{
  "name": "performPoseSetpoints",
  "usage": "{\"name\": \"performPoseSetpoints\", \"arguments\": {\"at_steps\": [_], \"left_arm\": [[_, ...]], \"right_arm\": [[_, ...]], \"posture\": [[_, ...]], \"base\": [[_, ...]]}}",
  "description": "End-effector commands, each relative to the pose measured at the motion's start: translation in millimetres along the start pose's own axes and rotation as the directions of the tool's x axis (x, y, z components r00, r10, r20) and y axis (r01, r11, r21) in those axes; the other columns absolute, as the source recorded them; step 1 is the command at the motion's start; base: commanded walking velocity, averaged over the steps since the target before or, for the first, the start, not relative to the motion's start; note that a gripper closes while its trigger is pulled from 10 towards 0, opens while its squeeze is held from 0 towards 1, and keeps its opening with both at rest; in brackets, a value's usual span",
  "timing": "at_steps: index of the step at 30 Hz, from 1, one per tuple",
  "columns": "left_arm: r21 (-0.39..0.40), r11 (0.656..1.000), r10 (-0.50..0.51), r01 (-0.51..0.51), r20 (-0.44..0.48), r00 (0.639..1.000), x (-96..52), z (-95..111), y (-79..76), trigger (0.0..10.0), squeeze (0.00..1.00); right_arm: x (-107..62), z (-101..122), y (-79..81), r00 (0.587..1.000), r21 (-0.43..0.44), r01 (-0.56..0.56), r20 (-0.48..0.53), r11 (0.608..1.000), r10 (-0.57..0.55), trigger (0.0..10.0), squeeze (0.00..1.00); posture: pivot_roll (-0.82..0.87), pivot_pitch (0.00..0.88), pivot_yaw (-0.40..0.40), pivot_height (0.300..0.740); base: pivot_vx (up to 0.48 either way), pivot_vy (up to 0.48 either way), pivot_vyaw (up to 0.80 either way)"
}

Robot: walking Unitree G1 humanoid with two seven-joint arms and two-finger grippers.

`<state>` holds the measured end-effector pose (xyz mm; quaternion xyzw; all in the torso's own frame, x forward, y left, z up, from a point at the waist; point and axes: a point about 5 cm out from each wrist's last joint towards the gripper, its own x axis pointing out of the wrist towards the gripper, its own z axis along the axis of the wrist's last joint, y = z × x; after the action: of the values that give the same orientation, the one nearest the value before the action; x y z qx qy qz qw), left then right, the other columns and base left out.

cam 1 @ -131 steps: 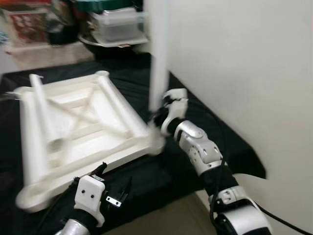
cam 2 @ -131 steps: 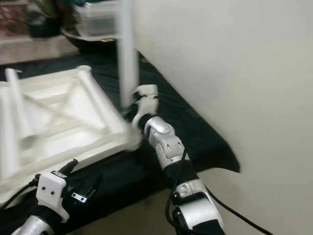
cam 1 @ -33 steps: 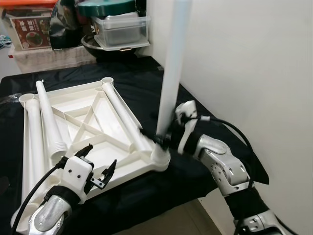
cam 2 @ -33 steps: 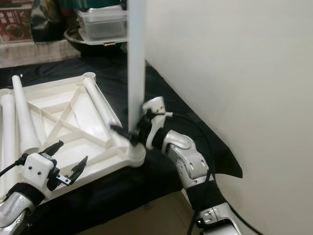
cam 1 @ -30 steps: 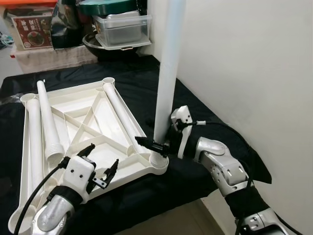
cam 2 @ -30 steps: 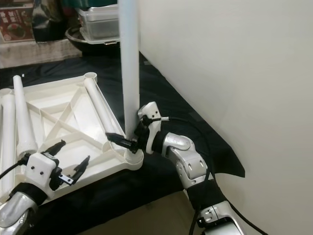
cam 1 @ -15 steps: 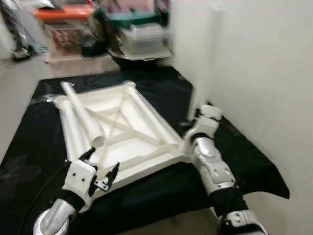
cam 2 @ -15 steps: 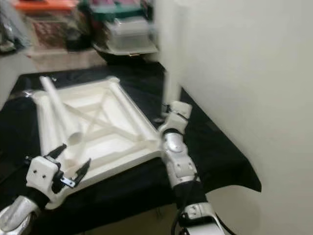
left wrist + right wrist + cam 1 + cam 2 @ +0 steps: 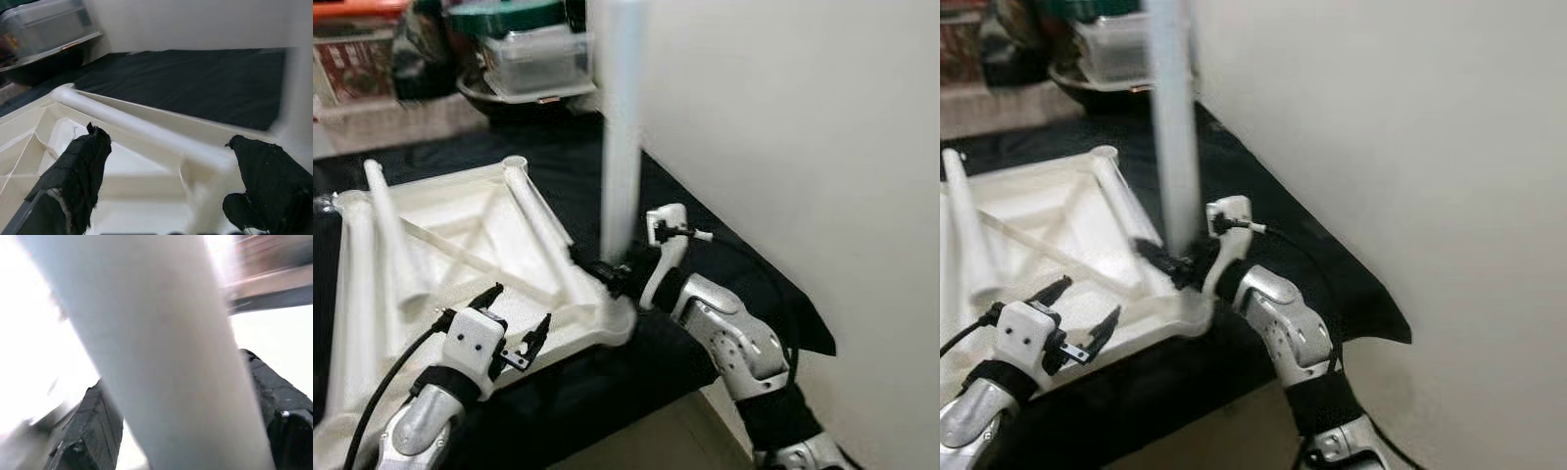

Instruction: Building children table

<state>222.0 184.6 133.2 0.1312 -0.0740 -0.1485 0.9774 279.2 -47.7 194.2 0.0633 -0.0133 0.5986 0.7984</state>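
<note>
Standing again upright at the near right corner of the upturned tabletop [image 9: 460,235], the leg [image 9: 619,147] sits pinched low by the right gripper [image 9: 607,274], likely seating in its socket; left gripper [image 9: 514,328] hovers, jaws spread.

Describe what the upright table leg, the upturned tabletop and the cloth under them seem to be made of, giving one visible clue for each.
Table leg: probably plastic; smooth, plain white tube, held by the right gripper.
Tabletop: likely moulded plastic; cream, with crossed ribs underneath.
Cloth: looks like fabric; matt black, its edge draping over the side.
</note>
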Motion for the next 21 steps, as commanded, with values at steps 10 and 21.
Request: {"name": "performPoseSetpoints", "arguments": {"at_steps": [10, 21], "left_arm": [[0.009, 1.0, 0.024, -0.024, -0.01, 1.0, -4.1, -2, 3.0, 10.0, 0.0], [0.001, 1.0, -0.003, 0.003, -0.008, 1.0, 0.4, -4, -4.6, 10.0, 0.0]], "right_arm": [[10.6, -39, -19.0, 0.976, 0.019, 0.196, -0.098, 0.98, -0.193, 0.0, 0.0], [-25.7, -63, -59.8, 0.47, 0.1, 0.883, -0.166, 0.459, -0.867, 10.0, 0.0]], "posture": [[0.12, 0.0, -0.052, 0.74], [0.09, 0.0, -0.026, 0.74]], "base": [[0.0, 0.0, 0.0], [0.0, 0.0, 0.0]]}}
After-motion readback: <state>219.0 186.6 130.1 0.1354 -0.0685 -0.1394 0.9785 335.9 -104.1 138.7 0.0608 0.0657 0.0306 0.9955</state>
